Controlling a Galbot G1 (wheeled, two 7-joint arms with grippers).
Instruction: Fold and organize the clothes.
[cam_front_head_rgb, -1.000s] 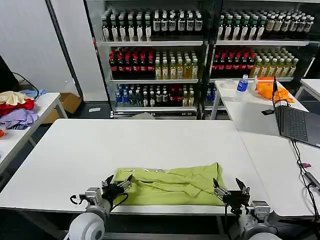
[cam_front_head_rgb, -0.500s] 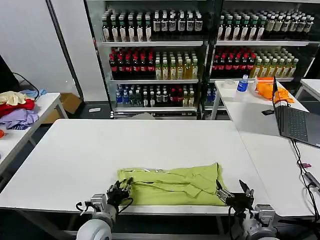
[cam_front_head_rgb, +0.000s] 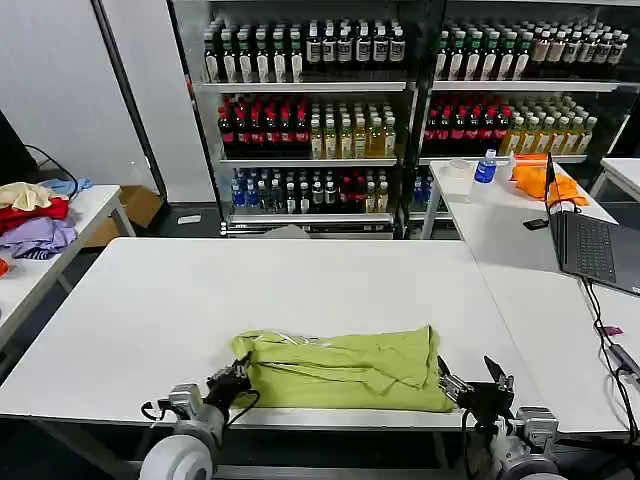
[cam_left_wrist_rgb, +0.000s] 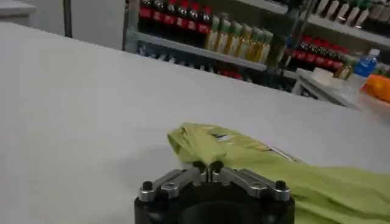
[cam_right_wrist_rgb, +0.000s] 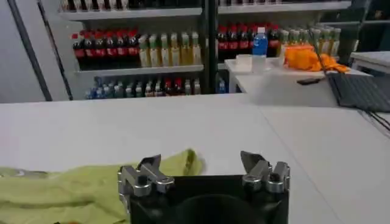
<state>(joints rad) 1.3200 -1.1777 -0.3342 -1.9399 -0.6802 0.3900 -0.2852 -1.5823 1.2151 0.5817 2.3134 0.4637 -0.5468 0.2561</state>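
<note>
1. One lime-green T-shirt (cam_front_head_rgb: 345, 370) lies folded into a long band along the near edge of the big white table (cam_front_head_rgb: 250, 290), right between the two grippers.
2. The left gripper (cam_front_head_rgb: 232, 380) sits low at the table's near edge, at the shirt's left end. From its wrist camera, its two fingertips (cam_left_wrist_rgb: 199, 167) are pressed together, closed, with the shirt's bunched end just ahead of them; I cannot tell whether any cloth is caught between them.
3. The right gripper (cam_front_head_rgb: 470, 385) sits at the shirt's right end, near the table edge. Its two fingers (cam_right_wrist_rgb: 149, 164) are spread wide apart; the shirt's corner (cam_right_wrist_rgb: 183, 161) lies just ahead of the finger nearer the shirt, the other finger is over bare table, and nothing is held.
4. Beyond the right gripper stands a second white table (cam_front_head_rgb: 520, 250) with one open laptop (cam_front_head_rgb: 590, 240), one bright orange cloth (cam_front_head_rgb: 538, 178), one blue-capped water bottle (cam_front_head_rgb: 486, 166) and one roll of tape (cam_front_head_rgb: 458, 170).
5. Off past the left gripper, a third table (cam_front_head_rgb: 60, 235) holds one pile of red, purple and cream garments (cam_front_head_rgb: 35, 215).
6. Straight ahead of both grippers, across the table, two glass-fronted cabinets (cam_front_head_rgb: 400, 100) are packed with rows of drink bottles.
</note>
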